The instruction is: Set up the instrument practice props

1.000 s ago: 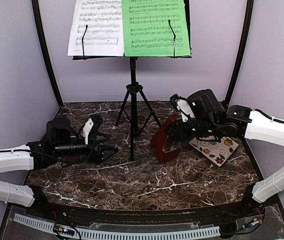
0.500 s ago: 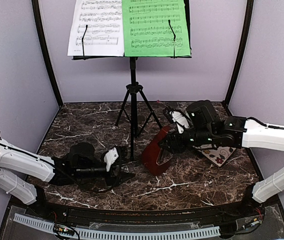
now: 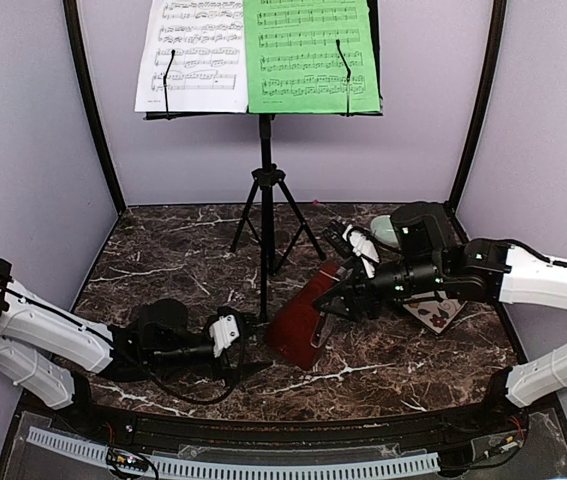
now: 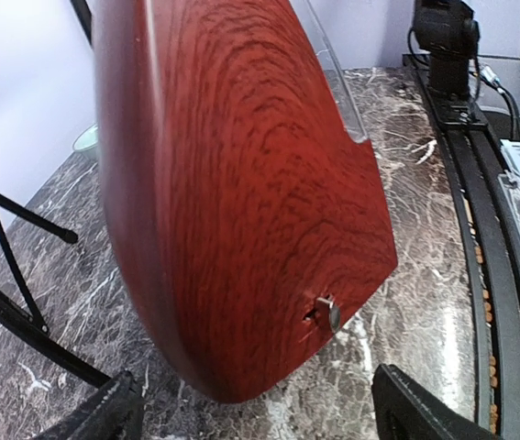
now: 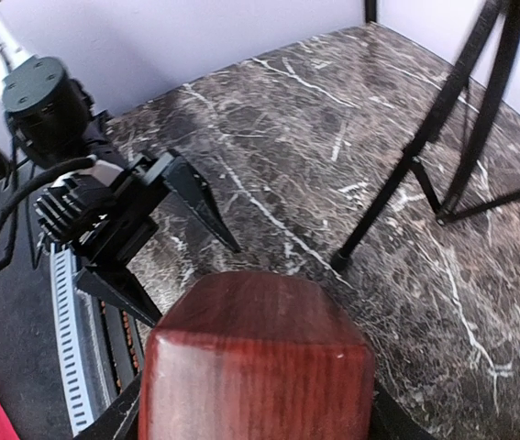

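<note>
Status: stand part looks done. Music stand [image 3: 266, 200] is upright at rear centre of the bench [image 3: 163, 250] on its tripod, with the white sheet [image 3: 191, 55] and green sheet [image 3: 308, 50] side by side on the desk, each pinned by a wire retainer so they don't slide off. The open item is the metronome [image 3: 303, 318]. It's mid-bench, just right of the stand pole and in front of the legs, gripped near its narrow top by the right end effector [image 3: 341, 295], jaws clamped on the wood. The body is tilted hard, with the base swung down and toward the left arm. Can't tell if the low corner touches the bench or hangs just off it. The left end effector [image 3: 251, 352] is low over the bench just beside the metronome base, jaws spread wide, nothing in them, pointed straight at it. The left wrist cam is filled w/ the wood side and the small metal key stub. My read: the tilt presents the wide end to the left arm, so this is a handover or a two-arm steady before standing it up, since a grip on the narrow top alone would let it pivot. Floral plate [image 3: 441, 312] and pale-green bowl [image 3: 383, 230] sit under and behind the right arm. Not part of the job, prob. left alone.
</note>
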